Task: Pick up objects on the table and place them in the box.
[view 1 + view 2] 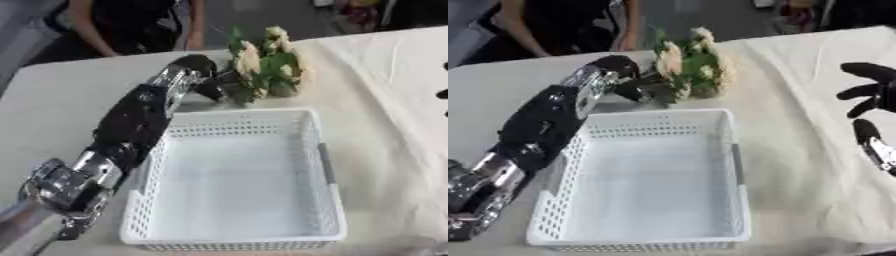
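In the left eye view, the left robot hand [210, 82] is seen reached out past the far rim of the white perforated plastic basket [325, 165], which serves as the box and holds nothing. The dark fingers are open around the lower stems of a bunch of cream artificial roses with green leaves [267, 62], which lies on the cloth-covered bench [394, 100] just beyond the basket's far edge. The bunch is resting, not lifted. Only the stem end appears to be between the open fingers, so it is judged that the heavy flower heads could droop or swing when raised, and the bunch could slip out or catch on the basket rim as it is carried over. The leaves could also snag in the wall holes.

In the right eye view, the same reach is shown from a shifted angle: the blooms are spread away from the left robot hand toward the right, pale cream and full, with glossy green foliage between them and a tan patch on the far side. The right robot hand [872, 92] is seen at the right edge, well apart from the flowers, with its black fingers spread and nothing held. No risk from it is expected unless it is moved inward.
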Controlling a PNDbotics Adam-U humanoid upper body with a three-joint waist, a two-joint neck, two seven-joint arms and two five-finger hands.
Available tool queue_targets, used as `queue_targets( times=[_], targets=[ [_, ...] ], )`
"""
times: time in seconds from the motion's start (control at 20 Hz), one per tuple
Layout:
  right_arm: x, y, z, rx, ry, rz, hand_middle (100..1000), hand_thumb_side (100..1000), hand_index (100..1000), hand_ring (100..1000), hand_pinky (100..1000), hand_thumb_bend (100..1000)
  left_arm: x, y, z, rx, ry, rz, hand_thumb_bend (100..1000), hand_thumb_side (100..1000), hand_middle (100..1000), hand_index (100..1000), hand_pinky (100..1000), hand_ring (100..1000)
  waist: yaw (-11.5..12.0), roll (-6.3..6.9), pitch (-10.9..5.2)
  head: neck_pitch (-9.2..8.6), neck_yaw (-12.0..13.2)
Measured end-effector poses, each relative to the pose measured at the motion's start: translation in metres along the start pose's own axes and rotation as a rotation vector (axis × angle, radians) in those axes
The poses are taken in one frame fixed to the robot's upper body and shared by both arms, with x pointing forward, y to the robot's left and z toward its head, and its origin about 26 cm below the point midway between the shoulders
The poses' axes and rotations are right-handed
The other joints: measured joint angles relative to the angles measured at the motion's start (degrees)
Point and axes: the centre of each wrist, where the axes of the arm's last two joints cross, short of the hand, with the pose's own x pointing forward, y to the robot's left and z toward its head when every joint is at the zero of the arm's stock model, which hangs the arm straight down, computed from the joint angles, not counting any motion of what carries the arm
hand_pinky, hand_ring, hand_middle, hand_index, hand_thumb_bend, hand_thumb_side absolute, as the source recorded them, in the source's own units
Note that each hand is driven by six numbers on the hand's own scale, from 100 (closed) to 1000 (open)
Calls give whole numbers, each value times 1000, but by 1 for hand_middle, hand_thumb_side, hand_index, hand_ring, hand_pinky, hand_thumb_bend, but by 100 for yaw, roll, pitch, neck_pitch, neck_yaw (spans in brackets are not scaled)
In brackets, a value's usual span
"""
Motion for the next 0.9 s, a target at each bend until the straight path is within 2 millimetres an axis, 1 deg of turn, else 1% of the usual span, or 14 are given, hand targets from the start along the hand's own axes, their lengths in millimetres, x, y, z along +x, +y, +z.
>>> queue_targets(
  times=[0.1,0.3,0.35,0.4,0.45,0.5,0.55,0.6,0.7,0.75,0.8,0.9],
  targets=[
    [0,0,0,0,0,0,981,302,1000,822,669,100,-2,-6,0,-16,9,-7,819,637,679,777,858,747,-4,-12,19,-25,1],
    [0,1,-1,-4,-5,-5,980,302,1000,821,669,100,-4,-21,1,-67,23,-17,797,634,679,777,851,741,-27,-18,42,-47,2],
    [0,1,-1,-4,-5,-5,980,302,1000,821,669,100,-4,-24,1,-78,22,-18,623,730,679,776,851,741,-29,-18,48,-47,2],
    [0,1,-1,-4,-6,-5,980,302,1000,821,669,100,-4,-25,1,-85,21,-18,767,614,665,770,832,726,-29,-18,48,-47,2],
    [0,1,-1,-4,-6,-5,980,302,1000,821,669,100,-4,-25,1,-92,19,-20,772,618,668,771,836,731,-31,-18,48,-47,2],
    [0,1,-2,-4,-7,-4,980,302,1000,821,669,100,-3,-26,1,-99,14,-20,727,578,651,760,780,686,-31,-18,46,-47,2],
    [0,1,-2,-5,-8,-3,980,301,1000,821,669,100,-2,-26,1,-108,11,-21,656,502,626,741,746,643,-31,-19,43,-48,2],
    [1,0,-2,-5,-8,-3,980,300,1000,821,669,100,-1,-28,1,-117,8,-23,566,404,592,712,685,585,-31,-19,37,-49,2],
    [1,0,-2,-5,-8,-2,980,301,1000,821,669,100,0,-29,0,-131,12,-25,448,263,532,655,605,509,-31,-20,33,-51,2],
    [1,0,-2,-5,-8,-2,980,300,1000,821,669,100,2,-29,0,-135,15,-29,358,179,493,609,557,464,-31,-21,31,-52,2],
    [1,0,-2,-5,-8,-2,979,299,1000,821,669,100,2,-29,0,-135,23,-34,243,100,448,549,476,404,-31,-21,28,-70,2],
    [1,0,-2,-5,-8,-2,979,299,1000,821,669,100,3,-29,0,-125,45,-43,100,100,377,474,353,321,-31,-22,28,-97,2]
  ],
)
